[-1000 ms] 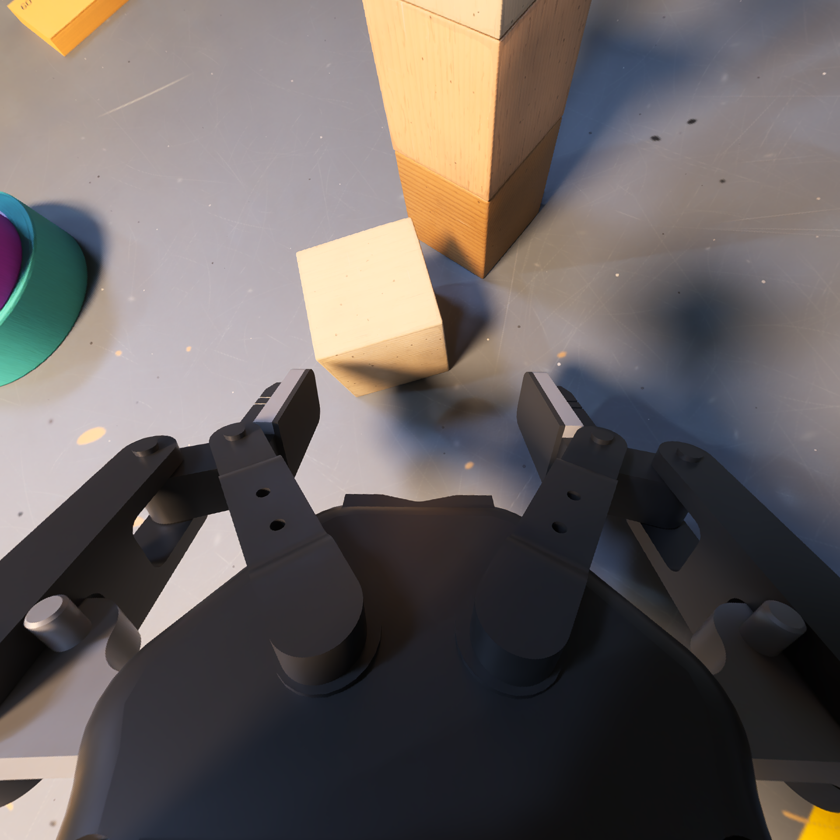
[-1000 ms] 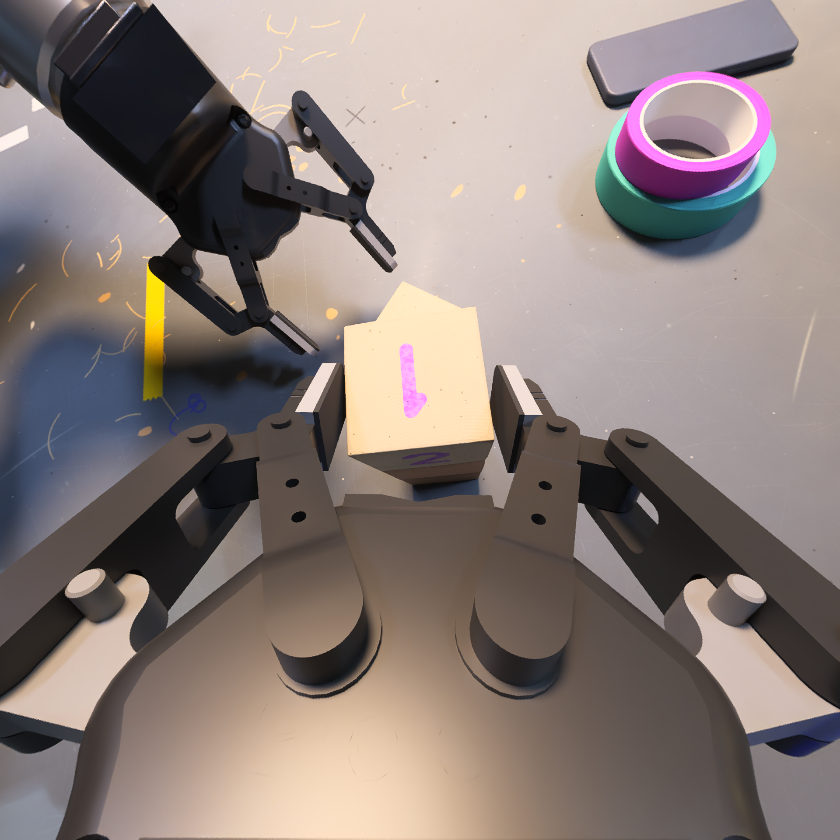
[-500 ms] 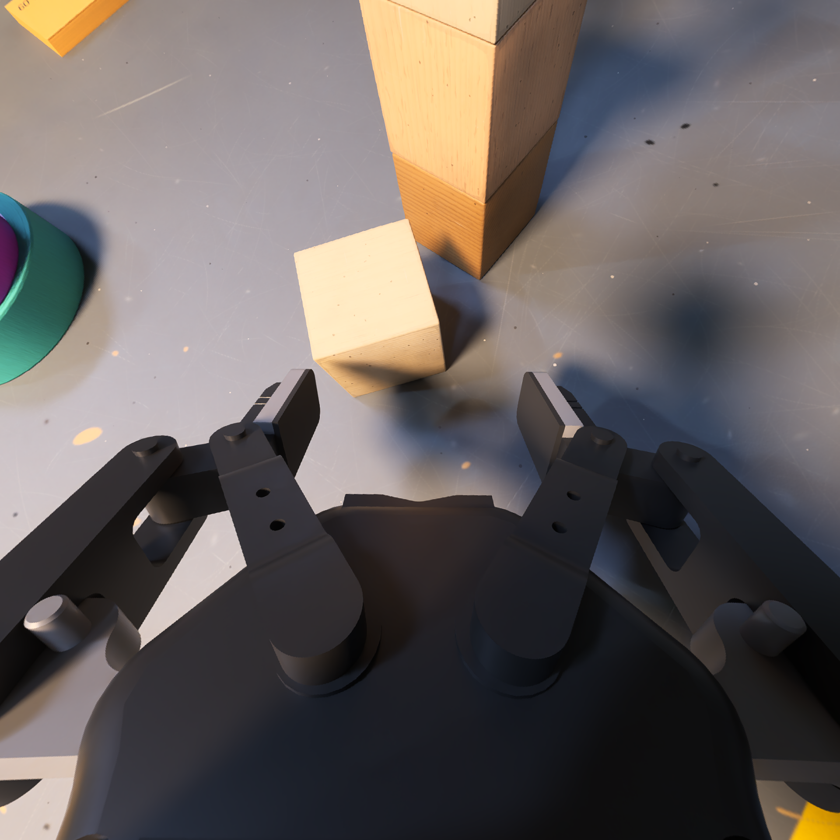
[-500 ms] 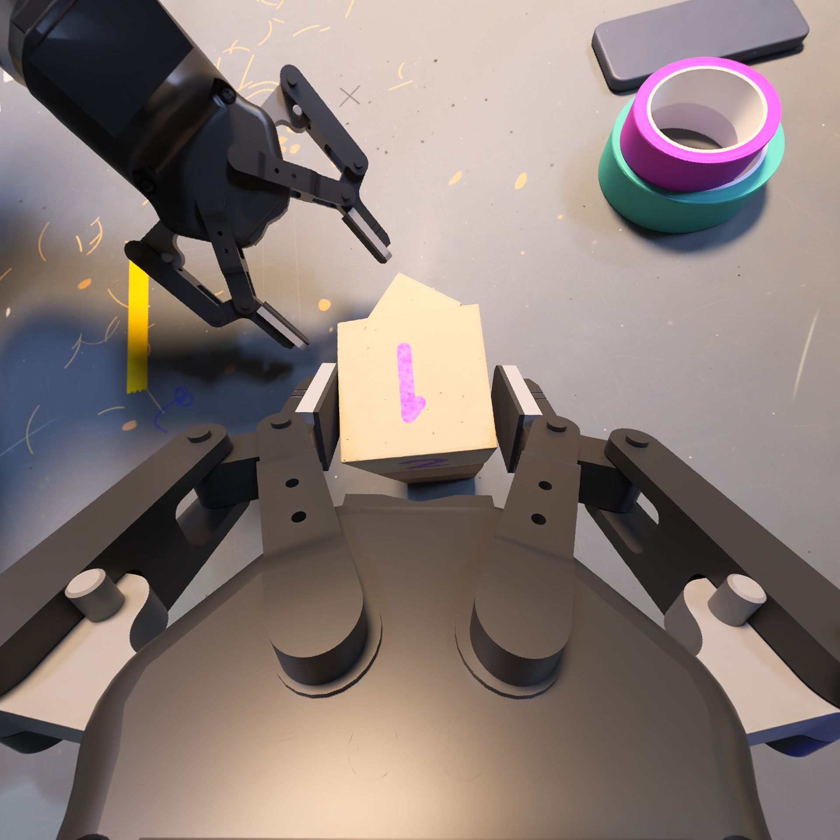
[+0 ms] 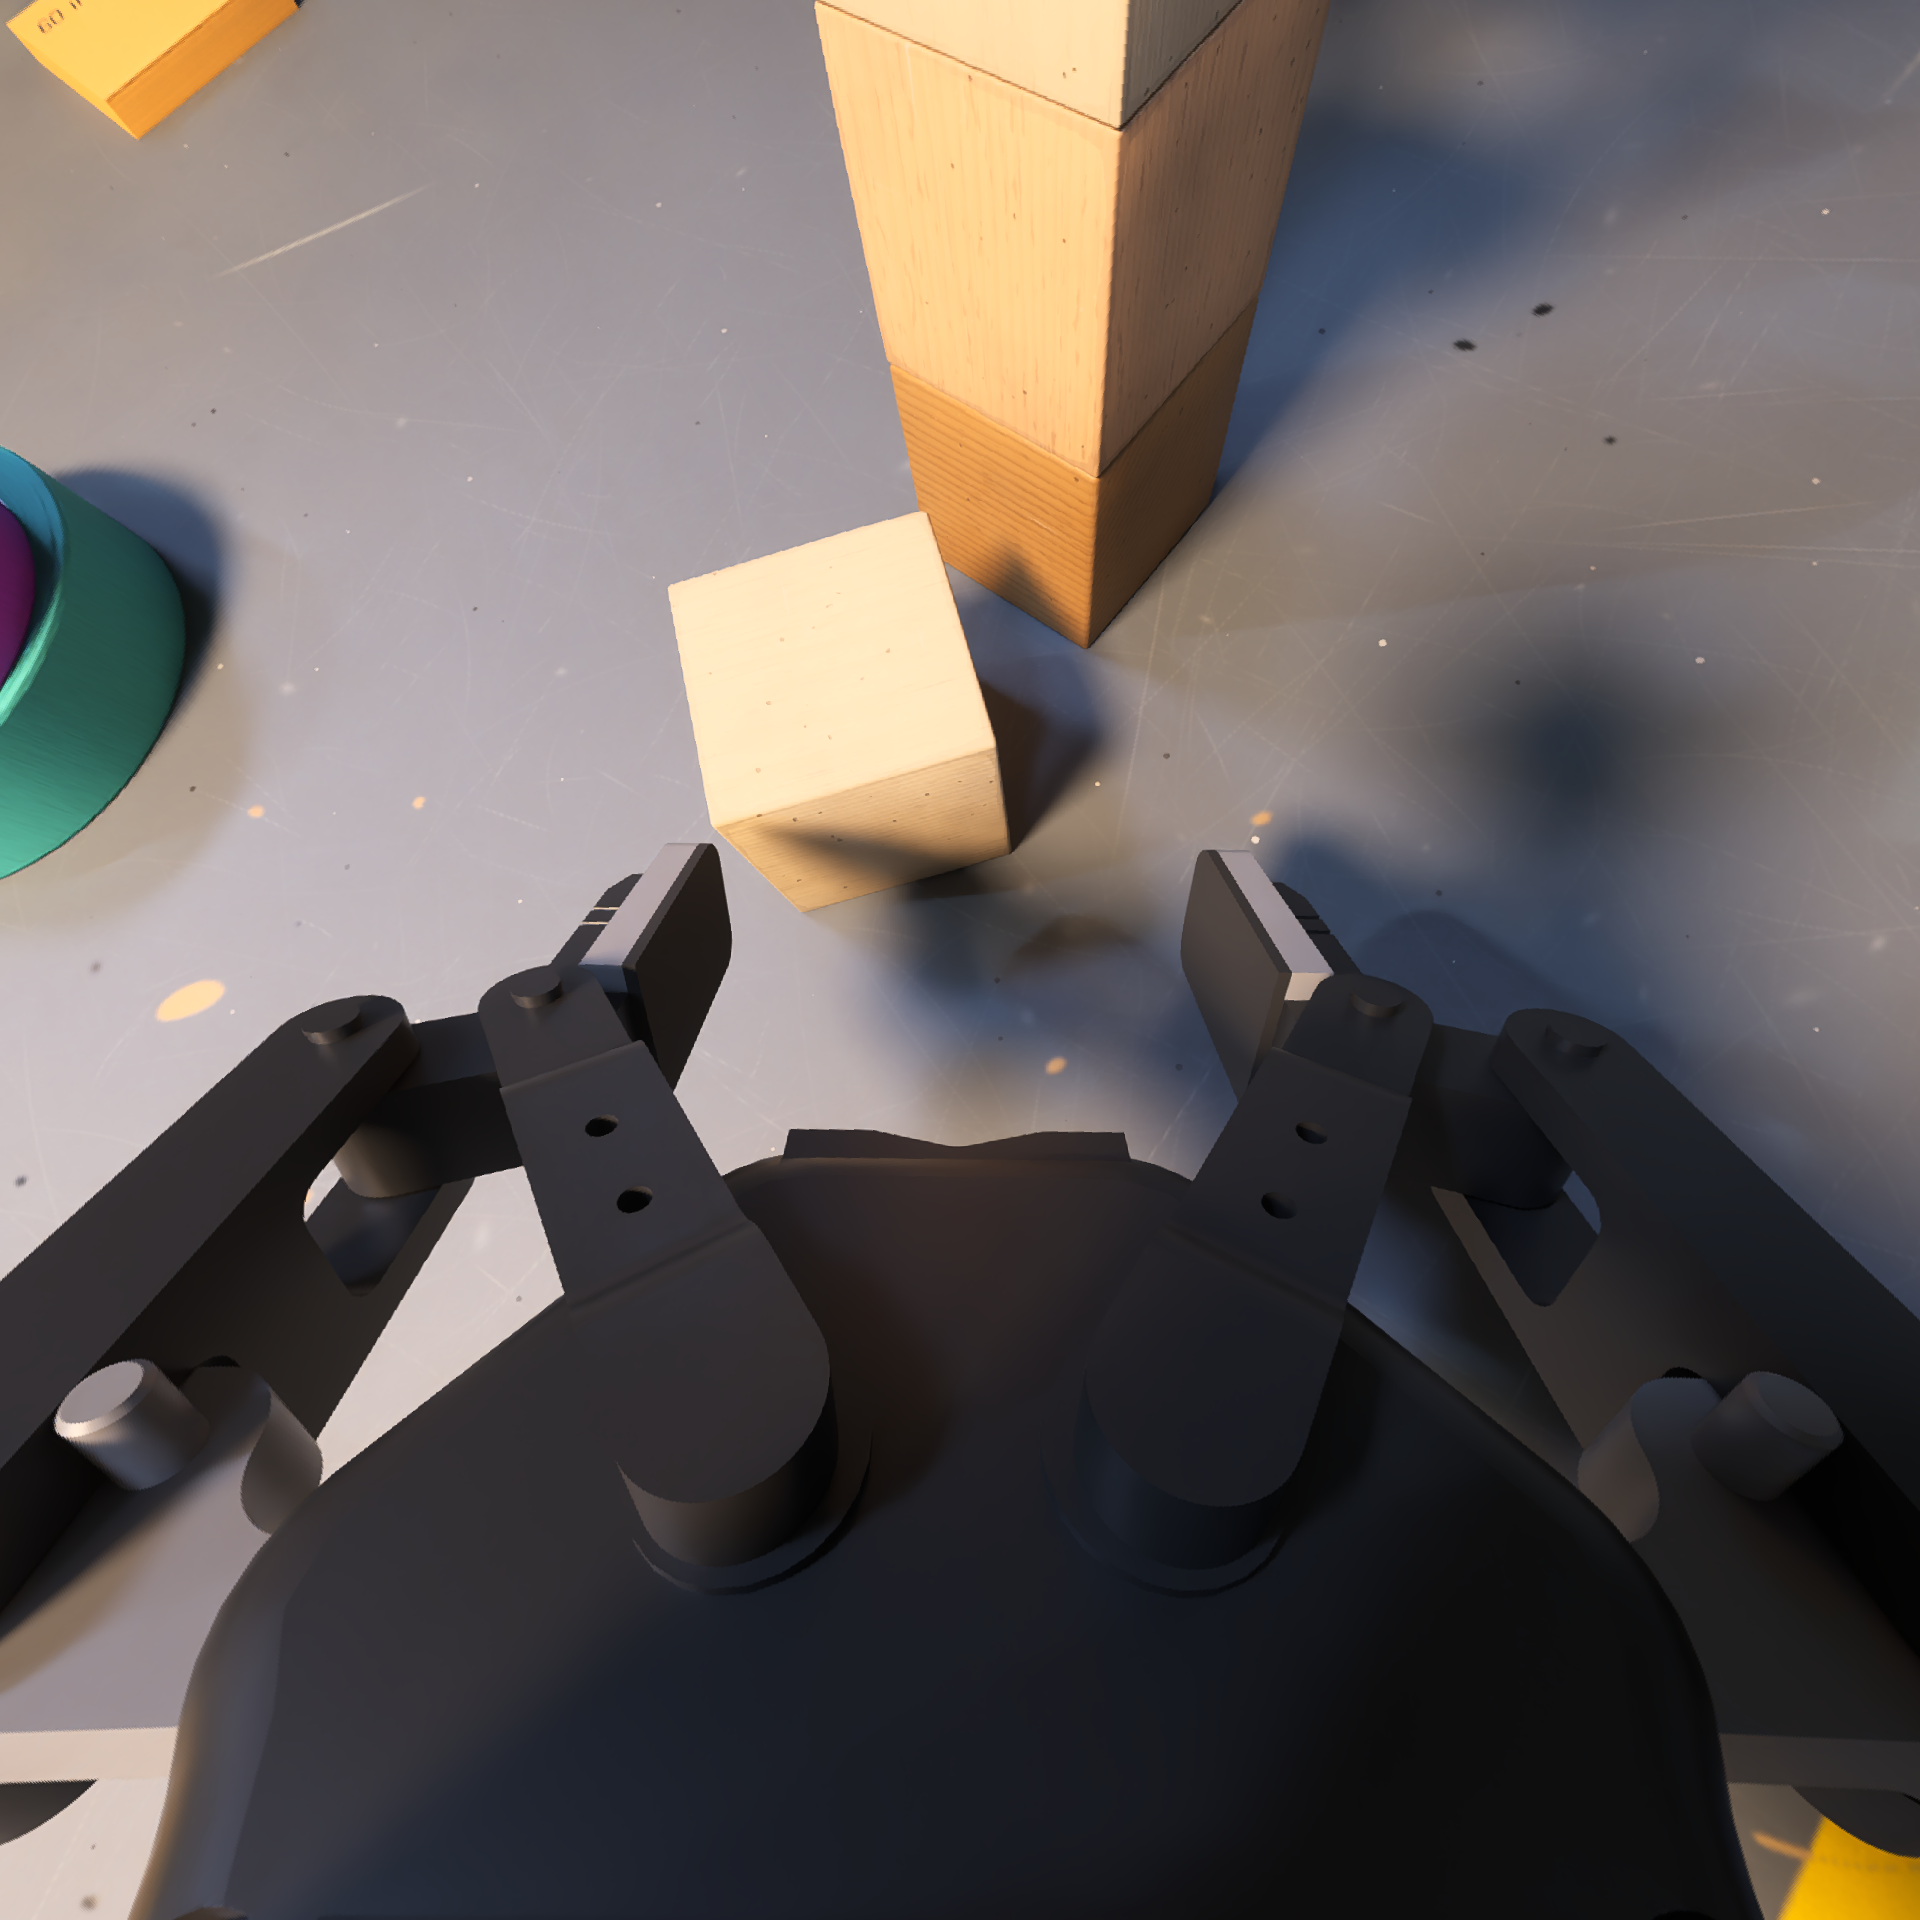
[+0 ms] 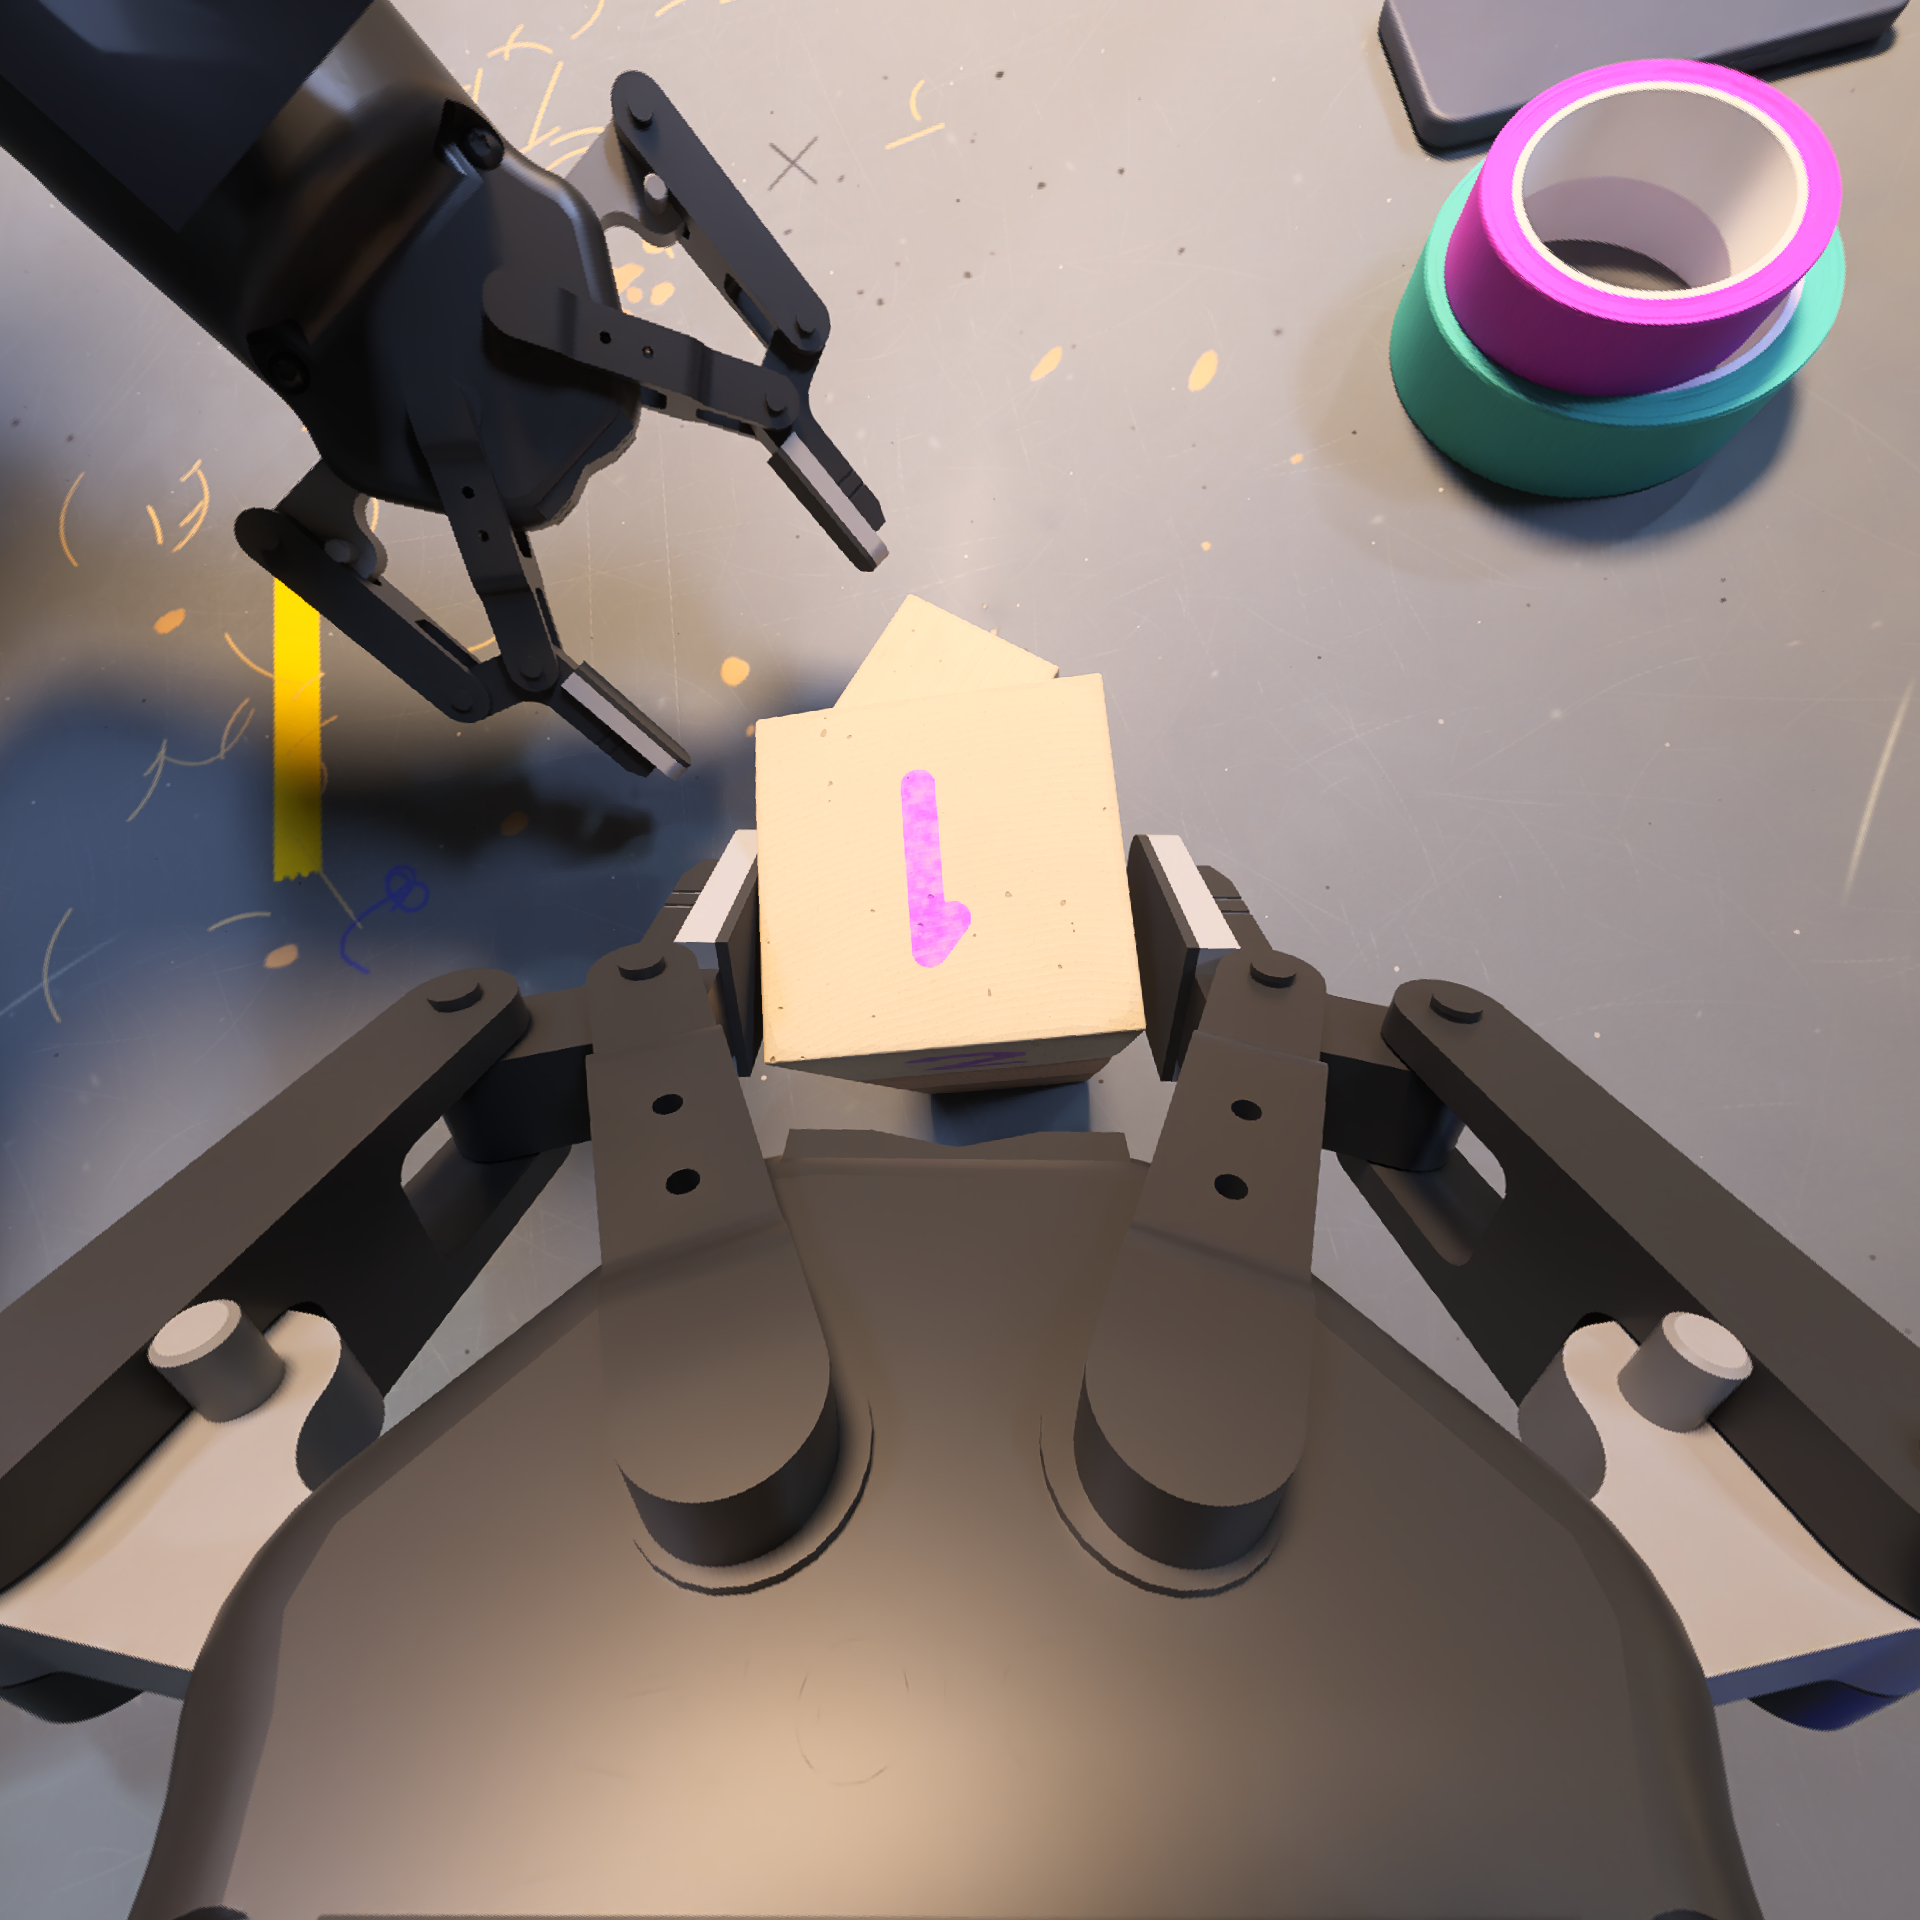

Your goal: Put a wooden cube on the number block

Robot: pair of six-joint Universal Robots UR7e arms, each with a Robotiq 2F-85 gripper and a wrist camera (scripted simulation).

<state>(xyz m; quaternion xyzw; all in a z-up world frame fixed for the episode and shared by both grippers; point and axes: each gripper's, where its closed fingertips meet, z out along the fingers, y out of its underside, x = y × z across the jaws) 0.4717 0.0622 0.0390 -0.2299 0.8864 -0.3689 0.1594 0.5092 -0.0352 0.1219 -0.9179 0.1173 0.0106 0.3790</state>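
Left gripper (image 5: pixel 956 920) w/ fingers spread wide, hovering just short of loose wooden cube (image 5: pixel 836 707), which sits on grey counter (image 5: pixel 416 416) beside the stack. Right gripper (image 6: pixel 940 935) straddling top number block (image 6: pixel 940 873), fingers apart, pads close to its sides; contact unclear. Pink handwritten mark on block's top face, purple scribble on its near side; counter edges out of view.

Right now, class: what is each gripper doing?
Left gripper: open, empty, near the loose wooden cube.
Right gripper: open, fingers astride the stack's top block.
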